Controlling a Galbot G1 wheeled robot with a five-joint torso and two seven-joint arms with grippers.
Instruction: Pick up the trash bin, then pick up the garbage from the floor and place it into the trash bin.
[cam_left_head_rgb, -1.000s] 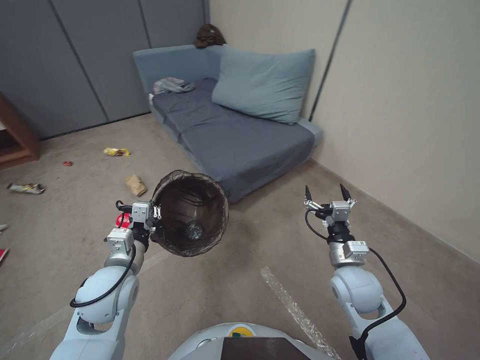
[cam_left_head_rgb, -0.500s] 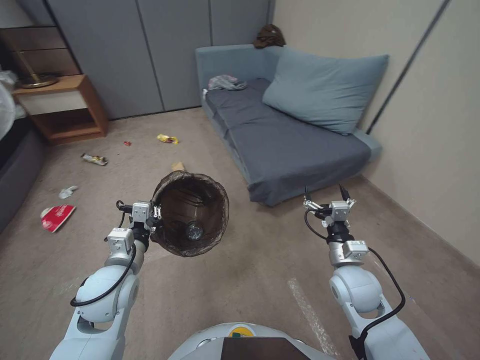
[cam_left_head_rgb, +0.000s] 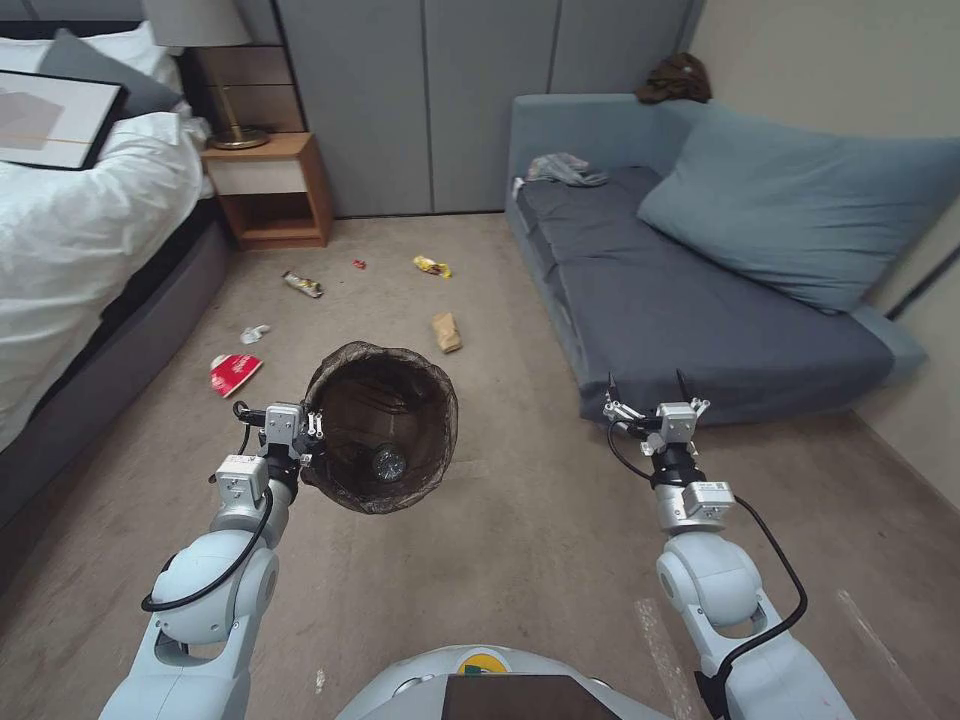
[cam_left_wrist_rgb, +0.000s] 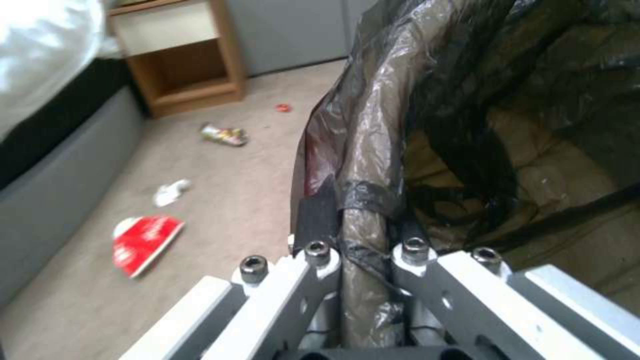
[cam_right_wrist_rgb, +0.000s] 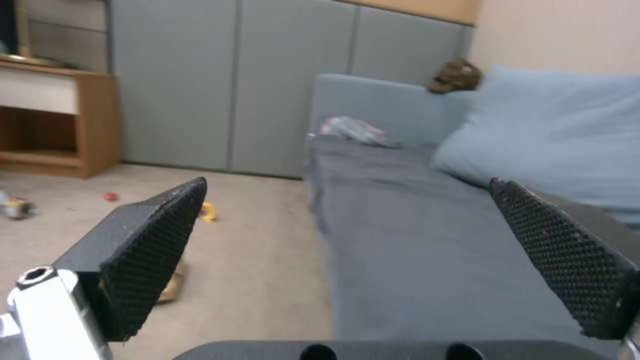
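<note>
The trash bin (cam_left_head_rgb: 352, 392), lined with a dark brown bag, hangs tilted above the carpet with its mouth toward me. My left gripper (cam_left_head_rgb: 311, 427) is shut on its rim (cam_left_wrist_rgb: 363, 225). A clear bottle (cam_left_head_rgb: 388, 462) lies inside it. Garbage is scattered on the floor beyond: a brown paper bag (cam_left_head_rgb: 446, 332), a yellow wrapper (cam_left_head_rgb: 432, 266), a shiny wrapper (cam_left_head_rgb: 302, 284), a red-and-white packet (cam_left_head_rgb: 234, 372) and a white scrap (cam_left_head_rgb: 253, 333). My right gripper (cam_left_head_rgb: 645, 384) is held open in the air near the sofa's front corner, nothing between its fingers (cam_right_wrist_rgb: 157, 250).
A grey sofa (cam_left_head_rgb: 700, 300) with a big blue cushion (cam_left_head_rgb: 800, 210) and a grey plastic bag (cam_left_head_rgb: 565, 168) fills the right side. A bed (cam_left_head_rgb: 80, 220) runs along the left, a wooden nightstand (cam_left_head_rgb: 265, 190) beside it. Grey closet doors (cam_left_head_rgb: 420, 100) close the back.
The camera has swung left: the sofa slid to the right of the picture, and the bed, nightstand and more litter came into view. Both arms kept their pose, the bin still held.
</note>
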